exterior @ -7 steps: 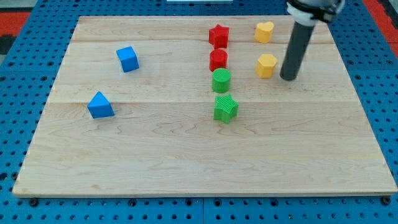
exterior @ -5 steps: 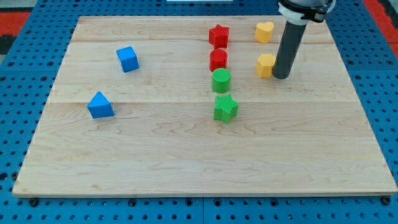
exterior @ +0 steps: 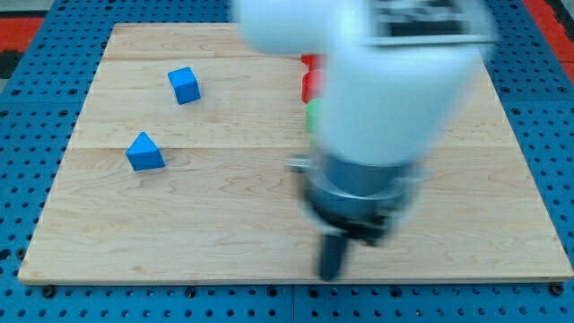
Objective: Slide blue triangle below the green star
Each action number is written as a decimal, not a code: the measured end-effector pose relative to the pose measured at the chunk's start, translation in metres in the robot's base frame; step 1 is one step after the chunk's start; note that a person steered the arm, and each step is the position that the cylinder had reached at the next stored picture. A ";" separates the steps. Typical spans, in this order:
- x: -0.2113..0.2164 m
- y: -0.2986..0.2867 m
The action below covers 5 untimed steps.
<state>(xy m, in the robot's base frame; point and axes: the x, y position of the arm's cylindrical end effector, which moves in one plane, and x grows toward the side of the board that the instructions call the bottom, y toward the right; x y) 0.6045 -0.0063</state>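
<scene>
The single camera view looks down at an angle on our pale wooden board, which sits on a blue pegboard surface. Our arm fills the view's right half as a large, blurred white body with a dark collar beneath it.

The blue triangle lies on the board's left side, about midway between the view's top and bottom. Its peak points toward the view's top and its broad base faces the view's bottom; we cannot make out a clear long axis. A blue cube sits above it and slightly to the right, well apart from it.

No brands, labels or writing can be read; a dark panel on the arm is too blurred to read.

We carry no pincer, only a dark rod, so there is nothing to open or close. My tip is near the board's bottom edge, right of centre. The blue triangle lies well to the left of my tip and higher in the view, not touching it.

Only slivers of a red block and a green block show at the arm's left edge; their shapes cannot be told, and the green star is hidden.
</scene>
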 end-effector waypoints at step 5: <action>-0.141 -0.154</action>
<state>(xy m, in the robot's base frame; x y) 0.4631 -0.1605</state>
